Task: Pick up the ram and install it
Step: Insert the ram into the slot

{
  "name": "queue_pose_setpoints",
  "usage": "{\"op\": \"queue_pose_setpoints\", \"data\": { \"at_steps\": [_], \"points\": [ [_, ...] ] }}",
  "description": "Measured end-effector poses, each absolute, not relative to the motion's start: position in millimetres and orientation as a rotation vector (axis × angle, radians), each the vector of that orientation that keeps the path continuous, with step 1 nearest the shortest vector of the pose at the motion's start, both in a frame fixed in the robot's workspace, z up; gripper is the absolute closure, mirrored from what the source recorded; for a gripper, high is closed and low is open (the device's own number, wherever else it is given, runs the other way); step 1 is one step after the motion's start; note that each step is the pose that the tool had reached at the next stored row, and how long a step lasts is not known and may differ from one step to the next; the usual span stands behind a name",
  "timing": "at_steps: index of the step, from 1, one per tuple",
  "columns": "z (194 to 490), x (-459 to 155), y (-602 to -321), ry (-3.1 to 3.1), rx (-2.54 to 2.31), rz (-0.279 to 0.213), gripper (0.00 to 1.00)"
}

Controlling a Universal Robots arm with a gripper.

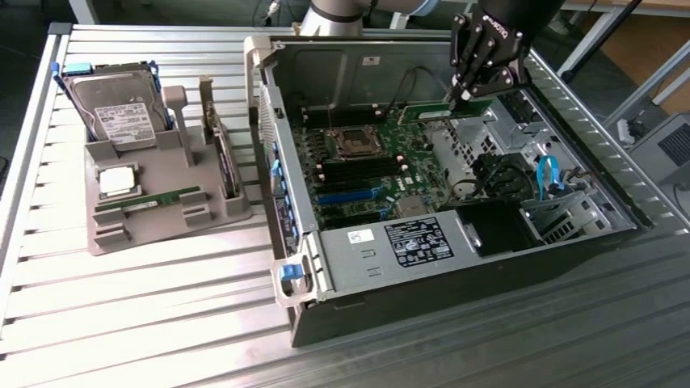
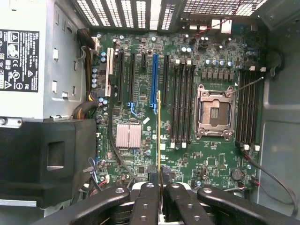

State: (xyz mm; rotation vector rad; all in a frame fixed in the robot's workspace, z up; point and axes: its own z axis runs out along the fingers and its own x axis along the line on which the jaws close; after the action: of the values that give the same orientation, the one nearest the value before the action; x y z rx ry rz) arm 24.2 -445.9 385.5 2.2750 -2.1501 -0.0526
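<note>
Green ram edge-on in the clenched end effector, long axis parallel to black slots on the motherboard.

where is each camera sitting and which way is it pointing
Exterior view: off the arm and high up, looking down at the open computer case on the slatted table; the arm's end and the gripper show.
Wrist view: on the wrist, looking past the fingers at the motherboard; the gripper is shut on the ram, seen edge-on.
Shared: the motherboard, the processor socket and the gripper.
</note>
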Motion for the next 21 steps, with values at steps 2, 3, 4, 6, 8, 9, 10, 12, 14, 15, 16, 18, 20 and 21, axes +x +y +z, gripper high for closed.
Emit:
{"op": "queue_pose_setpoints", "data": {
  "at_steps": [2, 3, 4, 6, 8, 9, 10, 12, 14, 15, 16, 18, 20, 21],
  "points": [
    [384.5, 24.2, -444.6, -2.15, 2.275, -0.053, 0.89],
    [384.0, 24.2, -444.0, -2.15, 2.275, -0.053, 0.89],
    [383.6, 24.2, -443.4, -2.15, 2.275, -0.053, 0.89],
    [383.1, 24.1, -442.7, -2.15, 2.275, -0.053, 0.89],
    [382.4, 23.9, -442.1, -2.15, 2.275, -0.053, 0.89],
    [382.3, 23.9, -442.0, -2.15, 2.275, -0.053, 0.89],
    [382.2, 23.9, -441.9, -2.15, 2.275, -0.053, 0.89],
    [381.7, 23.7, -441.6, -2.15, 2.275, -0.053, 0.89],
    [381.2, 23.6, -441.3, -2.15, 2.275, -0.053, 0.89],
    [380.9, 23.6, -441.2, -2.15, 2.275, -0.053, 0.89],
    [380.6, 23.5, -441.0, -2.15, 2.275, -0.053, 0.89],
    [380.3, 23.4, -440.8, -2.15, 2.275, -0.053, 0.89],
    [379.9, 23.3, -440.6, -2.15, 2.275, -0.053, 0.89],
    [379.5, 23.2, -440.4, -2.15, 2.275, -0.053, 0.89]
  ]
}}
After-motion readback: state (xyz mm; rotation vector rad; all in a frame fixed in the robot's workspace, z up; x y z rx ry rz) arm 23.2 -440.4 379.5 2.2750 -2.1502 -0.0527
